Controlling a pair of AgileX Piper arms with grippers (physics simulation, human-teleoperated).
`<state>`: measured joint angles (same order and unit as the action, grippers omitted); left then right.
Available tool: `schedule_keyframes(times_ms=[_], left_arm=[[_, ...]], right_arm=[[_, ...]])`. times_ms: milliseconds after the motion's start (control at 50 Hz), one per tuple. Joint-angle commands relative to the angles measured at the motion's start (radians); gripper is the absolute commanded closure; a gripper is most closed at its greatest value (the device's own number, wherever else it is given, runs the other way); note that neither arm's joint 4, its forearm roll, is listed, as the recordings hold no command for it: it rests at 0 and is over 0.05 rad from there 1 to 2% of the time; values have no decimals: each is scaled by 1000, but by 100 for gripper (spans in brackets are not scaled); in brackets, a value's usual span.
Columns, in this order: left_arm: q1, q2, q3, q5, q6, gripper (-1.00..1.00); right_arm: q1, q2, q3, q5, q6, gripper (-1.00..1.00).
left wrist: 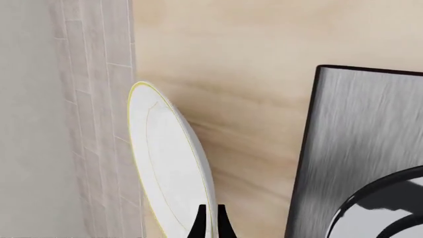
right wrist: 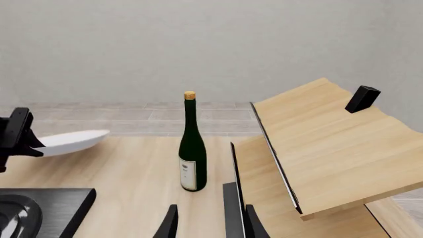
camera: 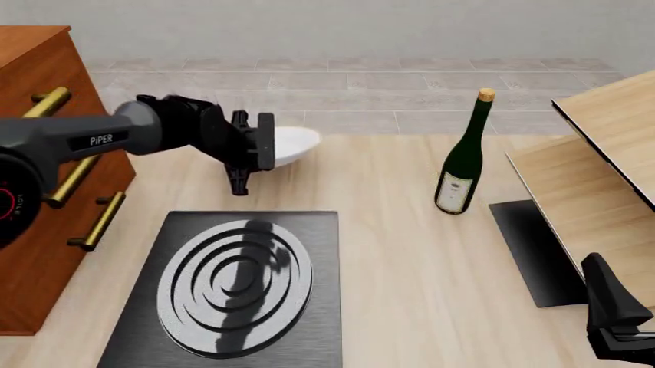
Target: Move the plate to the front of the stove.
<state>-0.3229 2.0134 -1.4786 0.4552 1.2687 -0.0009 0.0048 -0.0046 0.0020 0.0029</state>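
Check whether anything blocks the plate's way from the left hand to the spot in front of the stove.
Nothing visible does. The plate is held off the table in the left hand, beyond the stove. The nearest other thing, the wine bottle, stands well off to the right. Which side counts as the stove's front cannot be told.

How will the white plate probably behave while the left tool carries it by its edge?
The plate is held only at its rim by the left tool, so it may pivot or slip. It keeps its shape in the air, so it is probably stiff. Its glossy white surface suggests ceramic, likely breakable if dropped on the table.
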Motion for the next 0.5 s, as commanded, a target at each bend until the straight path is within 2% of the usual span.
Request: schedule_keyframes(times_ms=[20,240,500], left_arm=[[0,21,6,-33,-16,100],[-11,48,37,-75,-34,100],[-6,102,14,-89,-43,100]], right_arm=[[0,0,0,0,0,-100],[0,0,0,0,0,-100],[0,0,0,0,0,-100]])
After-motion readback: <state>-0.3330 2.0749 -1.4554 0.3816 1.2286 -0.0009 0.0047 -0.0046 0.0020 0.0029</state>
